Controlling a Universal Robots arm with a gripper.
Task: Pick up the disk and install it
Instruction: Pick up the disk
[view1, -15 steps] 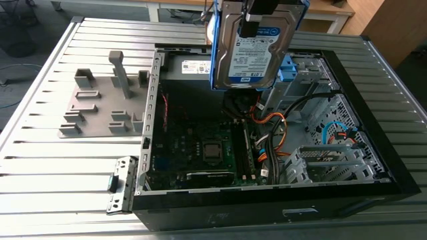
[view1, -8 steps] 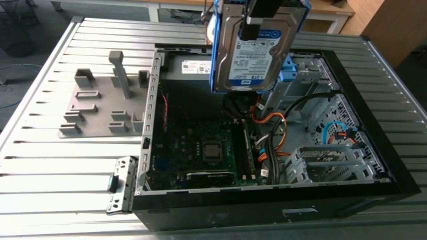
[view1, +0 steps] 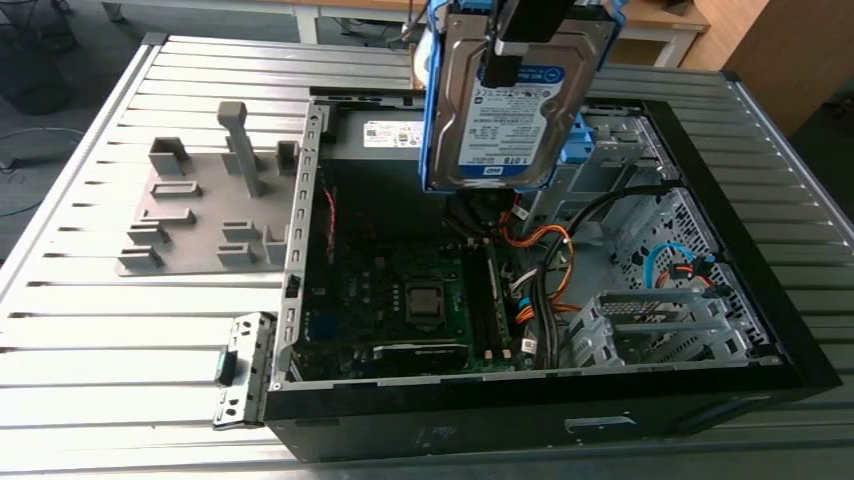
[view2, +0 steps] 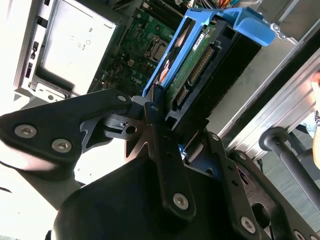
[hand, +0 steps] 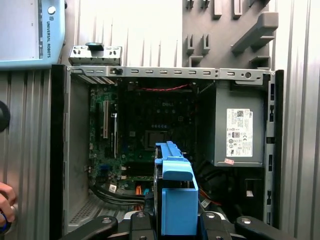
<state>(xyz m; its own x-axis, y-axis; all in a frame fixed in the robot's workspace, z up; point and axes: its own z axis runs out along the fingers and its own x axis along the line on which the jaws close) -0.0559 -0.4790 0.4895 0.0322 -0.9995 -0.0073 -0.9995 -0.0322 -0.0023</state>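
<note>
The disk (view1: 507, 120), a silver hard drive with a white-and-blue label in a bright blue carrier frame, hangs upright in the air above the open computer case (view1: 747, 330). My gripper (view1: 505, 62) comes down from above and is shut on the disk's upper edge. In the second wrist view the black fingers (view2: 156, 112) clamp the blue frame of the disk (view2: 192, 57), whose green circuit board and connector pins show. In the first wrist view the carrier's blue edge (hand: 175, 192) stands between the fingers of the gripper (hand: 175, 220), over the motherboard (hand: 150, 132).
Inside the case are the motherboard (view1: 400, 300), a grey power supply with a white sticker (hand: 239, 132), orange and black cables (view1: 547, 260) and a blue bracket at the drive bay (view1: 577, 150). A grey fixture (view1: 200, 210) lies on the slatted table. A person's hand (hand: 5, 207) is at the case's side.
</note>
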